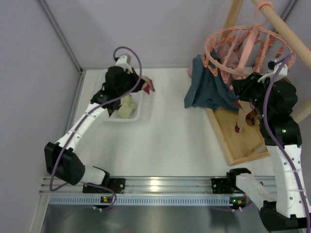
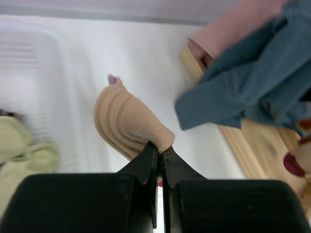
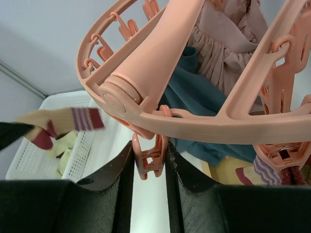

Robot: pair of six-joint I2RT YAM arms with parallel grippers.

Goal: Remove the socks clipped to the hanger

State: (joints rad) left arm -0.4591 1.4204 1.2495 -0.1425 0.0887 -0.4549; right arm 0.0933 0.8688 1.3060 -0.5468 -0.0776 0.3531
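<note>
The salmon-pink round hanger (image 1: pixel 245 41) hangs at the back right and fills the right wrist view (image 3: pixel 160 63). My right gripper (image 1: pixel 234 80) (image 3: pixel 149 155) is shut on one of its dangling clips (image 3: pixel 150 158), which holds no sock. A cream sock with purple stripes and maroon (image 3: pixel 265 170) shows under the ring at the right; it also shows in the top view (image 1: pixel 245 116). My left gripper (image 1: pixel 141 86) (image 2: pixel 160 148) is shut on a tan ribbed sock (image 2: pixel 129 121) with a maroon toe, held over the right end of the white basket (image 1: pixel 138 116).
Pale yellow-green socks (image 1: pixel 127 107) (image 2: pixel 19 150) lie in the basket. A teal-blue cloth (image 1: pixel 209 87) and a dusty-pink garment (image 3: pixel 228 43) hang from the hanger. A wooden board (image 1: pixel 243 141) lies under it, with wooden poles (image 1: pixel 286 29) above.
</note>
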